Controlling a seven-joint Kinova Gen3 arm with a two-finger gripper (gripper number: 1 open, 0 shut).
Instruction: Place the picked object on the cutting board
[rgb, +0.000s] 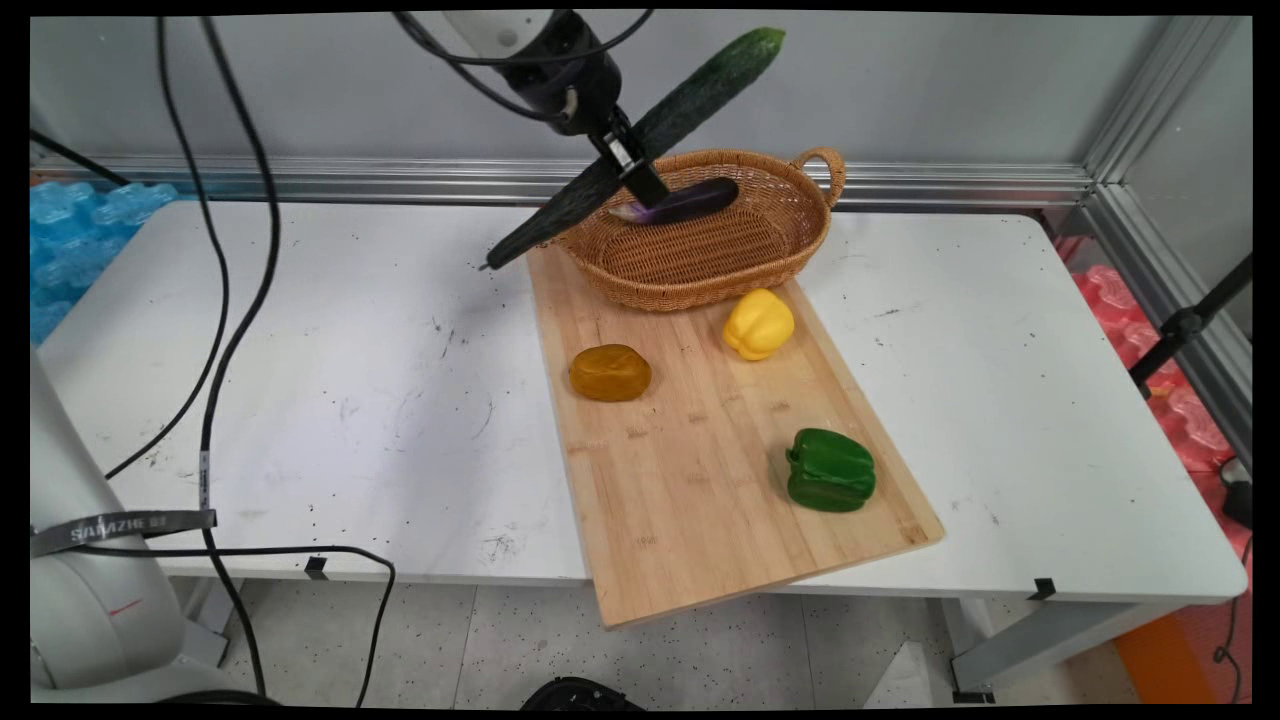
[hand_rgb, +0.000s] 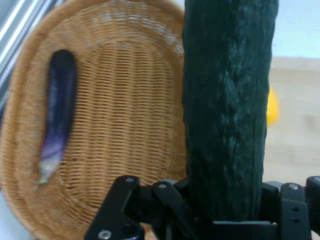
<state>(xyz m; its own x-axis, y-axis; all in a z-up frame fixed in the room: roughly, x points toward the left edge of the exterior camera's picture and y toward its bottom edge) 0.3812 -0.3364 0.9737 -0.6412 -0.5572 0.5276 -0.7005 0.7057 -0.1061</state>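
Nearest the camera, the wooden cutting board juts out past the near edge of the white table, and on its near right part sits a green bell pepper; farther back on the board are a brown-orange rounded lump, which I cannot identify more closely, to the left and a yellow bell pepper to the right, all three well apart from one another. At the far end of the board stands an oval wicker basket with a handle at its right end, and a dark purple eggplant already lies inside it, toward the far wall of the basket. The claw hangs in the air over the basket's left rim, clamped around the middle of a long dark green cucumber that tilts steeply, its upper end high to the right against the wall and its lower end down to the left beyond the basket. In the hand view the cucumber runs straight up from between the black linkage, with the basket and the eggplant to its left. So one vegetable rests in the basket, the cucumber is lifted clear of every surface and not yet set down anywhere, and the two peppers and the lump lie untouched on the board
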